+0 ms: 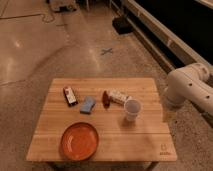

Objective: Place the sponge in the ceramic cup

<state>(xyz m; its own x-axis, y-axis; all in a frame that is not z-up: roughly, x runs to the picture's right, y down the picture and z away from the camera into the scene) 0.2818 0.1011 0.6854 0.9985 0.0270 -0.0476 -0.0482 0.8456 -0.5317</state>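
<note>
The light-blue sponge (88, 104) lies flat near the middle of the wooden table (145, 142). To its right, about a hand's width away, the white ceramic cup (132, 109) stands upright with its mouth open. A white arm segment (187, 86) reaches in from the right edge of the picture, beside the table's right end. My gripper is in view at the end of this arm segment. Nothing touches the sponge or the cup.
A dark flat packet with red marks (70, 95) lies left of the sponge. A white carton with a red end (116, 97) lies on its side just behind the cup. A round orange plate (79, 141) sits at the front left. The floor behind has a blue cross mark (106, 51).
</note>
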